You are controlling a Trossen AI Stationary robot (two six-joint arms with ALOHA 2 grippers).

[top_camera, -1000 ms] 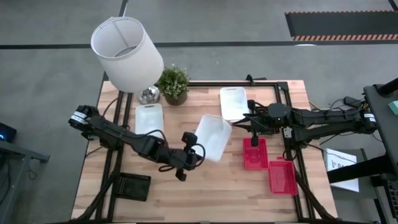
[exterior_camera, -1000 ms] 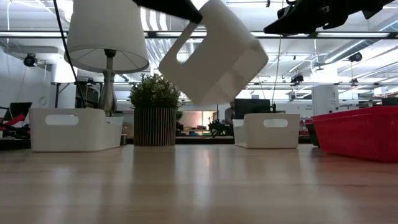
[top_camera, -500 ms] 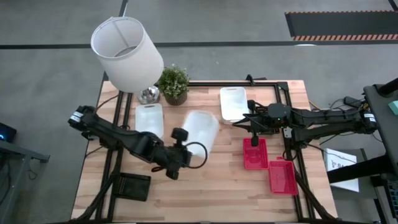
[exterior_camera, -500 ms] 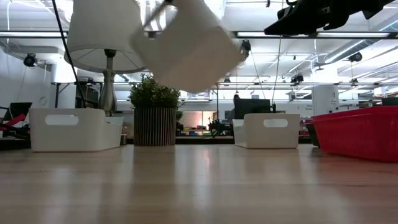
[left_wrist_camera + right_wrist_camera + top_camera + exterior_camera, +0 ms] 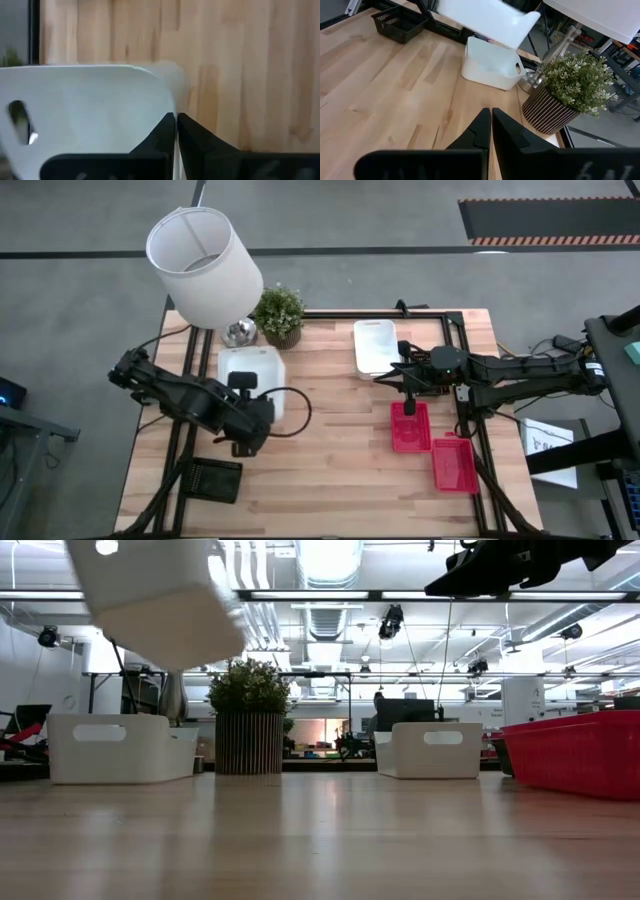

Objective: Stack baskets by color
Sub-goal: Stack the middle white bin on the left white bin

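My left gripper (image 5: 250,402) is shut on a white basket (image 5: 262,375) and holds it in the air over another white basket (image 5: 120,747) that stands on the table's far left. In the low view the held basket (image 5: 150,600) hangs high above the standing one. A third white basket (image 5: 375,345) sits at the far middle. Two red baskets (image 5: 410,427) (image 5: 455,463) lie on the right and a black basket (image 5: 215,478) lies near the left front. My right gripper (image 5: 385,377) hovers shut above the table, near the third white basket, with nothing in it. My left gripper pinches the rim of one wall (image 5: 176,107) of the white basket near a corner, one finger (image 5: 165,132) inside and the other outside. The fingers come steeply from above. The basket hangs clear of the table, opening up, slightly tilted.
A potted plant (image 5: 280,315) and a lamp with a white shade (image 5: 203,265) stand at the far left, just behind the standing white basket. Bare wood lies in the table's middle and front (image 5: 330,470).
My left gripper has carried the white basket from over the table's middle toward the left and far edges and upward. It rolled as it went, so the basket has turned from steeply tilted to nearly level, above the standing white basket.
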